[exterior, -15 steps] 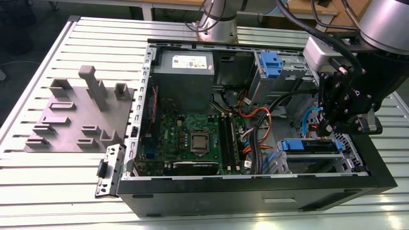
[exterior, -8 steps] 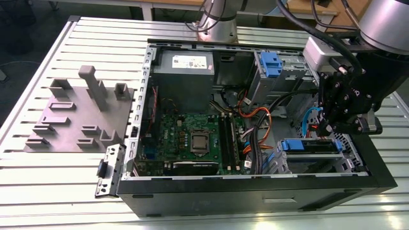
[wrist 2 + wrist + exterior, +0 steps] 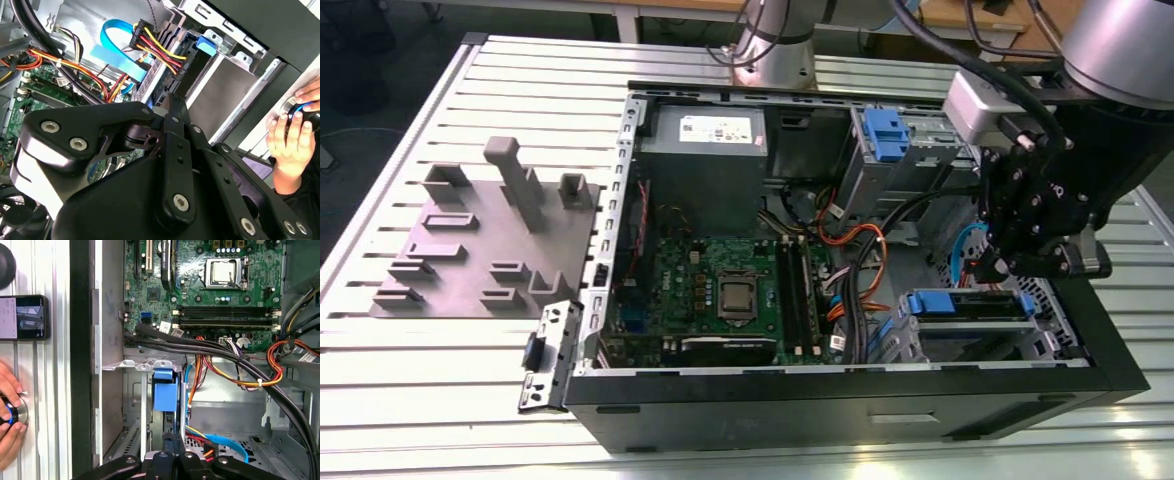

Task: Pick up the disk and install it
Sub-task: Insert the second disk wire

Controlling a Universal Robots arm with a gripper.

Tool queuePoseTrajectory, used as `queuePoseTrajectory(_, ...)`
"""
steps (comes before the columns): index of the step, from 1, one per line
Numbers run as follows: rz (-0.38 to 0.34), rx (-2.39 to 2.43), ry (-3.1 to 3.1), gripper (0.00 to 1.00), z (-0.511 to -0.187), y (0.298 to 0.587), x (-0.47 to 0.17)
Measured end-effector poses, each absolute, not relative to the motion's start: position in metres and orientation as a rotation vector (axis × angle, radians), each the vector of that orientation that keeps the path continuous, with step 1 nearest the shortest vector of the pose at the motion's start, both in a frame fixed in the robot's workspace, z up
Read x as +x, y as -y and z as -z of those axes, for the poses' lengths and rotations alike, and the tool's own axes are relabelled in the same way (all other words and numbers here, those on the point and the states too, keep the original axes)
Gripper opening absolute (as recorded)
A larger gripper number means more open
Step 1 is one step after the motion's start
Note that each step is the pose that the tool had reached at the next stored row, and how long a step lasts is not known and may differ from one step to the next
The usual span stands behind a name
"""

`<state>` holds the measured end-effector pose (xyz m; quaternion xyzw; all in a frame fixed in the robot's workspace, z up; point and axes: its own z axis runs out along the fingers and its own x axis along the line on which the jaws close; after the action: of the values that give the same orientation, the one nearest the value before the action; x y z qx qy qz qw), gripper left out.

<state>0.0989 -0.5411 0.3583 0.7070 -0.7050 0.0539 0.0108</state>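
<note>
The disk [image 3: 967, 305] sits on edge in the lower drive bay of the open computer case [image 3: 854, 395], at the exterior view's right. Its blue plastic frame [image 3: 165, 390] faces up out of the bay, and that blue end [image 3: 206, 44] also shows past the fingers in the second wrist view. My gripper [image 3: 1007, 265] hangs directly over this bay. Its fingers are shut together, with the gripper [image 3: 174, 440] reaching down at the disk's edge near the blue frame. In the second wrist view my gripper [image 3: 171, 102] tapers to a thin closed tip. Whether it touches the disk is hidden.
Orange, yellow and blue cables [image 3: 854, 250] run beside the bay. The motherboard [image 3: 720, 280] and power supply [image 3: 707, 140] fill the case's left. A blue latch [image 3: 887, 135] sits on the upper bay. A grey fixture block [image 3: 480, 240] stands left. A person's hand [image 3: 10, 415] rests beside a phone [image 3: 22, 317].
</note>
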Motion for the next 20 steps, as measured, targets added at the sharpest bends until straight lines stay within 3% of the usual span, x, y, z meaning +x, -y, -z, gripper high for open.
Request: queuePoseTrajectory(20,-0.168,2.205,2.2,0.11,-0.3673,0.5361,0.099)
